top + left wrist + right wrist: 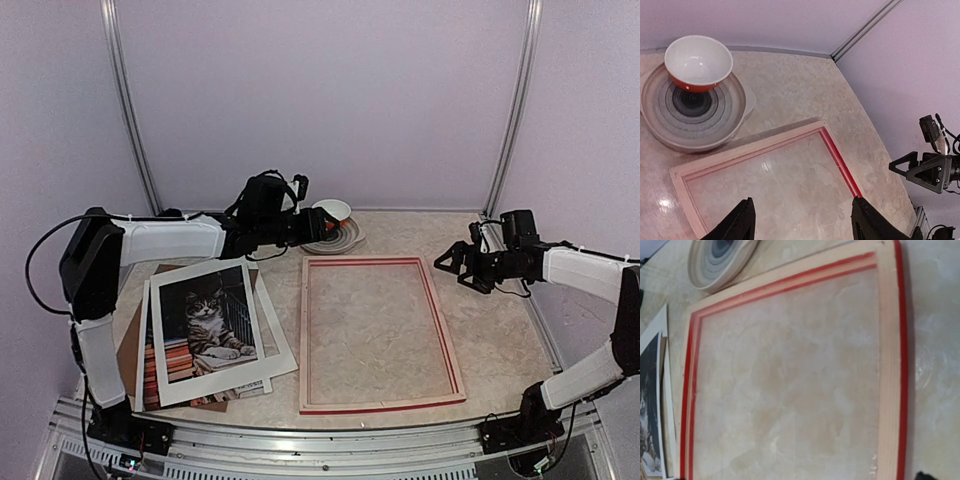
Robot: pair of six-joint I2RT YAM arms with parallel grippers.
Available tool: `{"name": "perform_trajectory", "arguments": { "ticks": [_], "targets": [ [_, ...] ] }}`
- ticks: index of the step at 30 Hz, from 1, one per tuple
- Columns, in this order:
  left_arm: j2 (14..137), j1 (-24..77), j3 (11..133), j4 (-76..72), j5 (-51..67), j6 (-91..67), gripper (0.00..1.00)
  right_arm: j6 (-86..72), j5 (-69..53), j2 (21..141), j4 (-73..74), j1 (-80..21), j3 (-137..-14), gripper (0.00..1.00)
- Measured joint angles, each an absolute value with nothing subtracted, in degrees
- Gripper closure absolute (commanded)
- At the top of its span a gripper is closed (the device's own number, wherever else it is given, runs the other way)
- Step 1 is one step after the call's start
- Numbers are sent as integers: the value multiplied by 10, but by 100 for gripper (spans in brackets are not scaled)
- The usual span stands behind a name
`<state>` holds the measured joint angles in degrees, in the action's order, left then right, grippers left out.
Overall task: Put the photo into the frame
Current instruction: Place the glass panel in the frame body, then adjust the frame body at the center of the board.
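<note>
Photo (205, 318) isn't in either gripper right now. The left gripper (802, 200) has its fingers spread about halfway to wide with nothing between them, and it hangs in the air over the far left corner of the frame (447, 335) without touching anything. The right gripper (452, 262) is spread as wide as it goes and is empty too. It floats just off the frame's far right corner.

So the cat print sits well away from both grippers, at the near left of the surface (500, 350). It shows through the cut-out of a white mat (215, 385) lying on top of it, and a brown board (127, 350) pokes out underneath the pile. The frame lies flat in the middle with its pale wood back up and red showing along the edges. You can see the surface right through the pane.

Just beyond the frame's far left corner, a red bowl with a white inside (698, 57) sits on a grey ringed plate (735, 115), close under the left gripper.

The surface is a beige, marble-looking top. Plain pale lilac walls (320, 100) box it in, and a metal rail (330, 440) runs along the near edge where the arms are bolted.
</note>
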<state>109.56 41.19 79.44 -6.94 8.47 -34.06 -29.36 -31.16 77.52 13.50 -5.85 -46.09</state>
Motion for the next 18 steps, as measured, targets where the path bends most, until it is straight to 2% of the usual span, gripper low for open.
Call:
{"name": "perform_trajectory", "arguments": {
  "ticks": [7, 12, 18],
  "targets": [
    [1244, 380, 982, -46, 131, -277, 31, -293, -303, 776, 138, -59, -460, 1],
    [1316, 356, 1010, -19, 157, -262, 31, -290, -299, 766, 141, -59, -460, 1],
    [1338, 355, 1019, 37, 164, -236, 31, -290, -299, 755, 142, -59, -453, 1]
  ]
}}
